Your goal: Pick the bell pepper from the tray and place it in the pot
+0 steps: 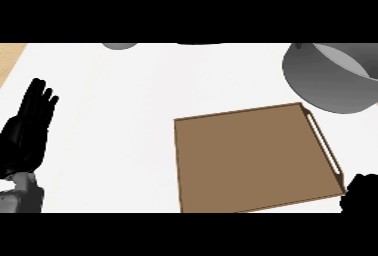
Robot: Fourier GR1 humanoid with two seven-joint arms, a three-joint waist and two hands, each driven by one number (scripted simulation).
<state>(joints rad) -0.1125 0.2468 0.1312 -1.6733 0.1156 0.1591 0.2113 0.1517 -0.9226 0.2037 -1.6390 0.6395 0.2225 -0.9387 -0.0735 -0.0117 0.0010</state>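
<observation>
At the near right corner, the right hand (362, 192) is showing only as a dark mass cut by the frame edge, just off the tray's near right corner, and I cannot tell whether it is curled round anything or holding nothing. On the near left, the left hand (28, 131) is resting open with its fingers straight and pointing up, well apart from everything the task concerns. Going further out, the brown tray (251, 160) is lying in the middle right with its flat bottom bare; no bell pepper is showing on it, nor anywhere else on the white counter (111, 100). Beyond the tray's far right corner the grey pot (325, 80) is standing, its rim cut off by the upper and right edges, so its inside is only partly showing and no pepper can be made out there. Judging from this, the pepper is either hidden in the right hand or already in the pot; the step is therefore uncertain. If it is being carried, the next move calls for lifting towards the pot and releasing above its opening.
</observation>
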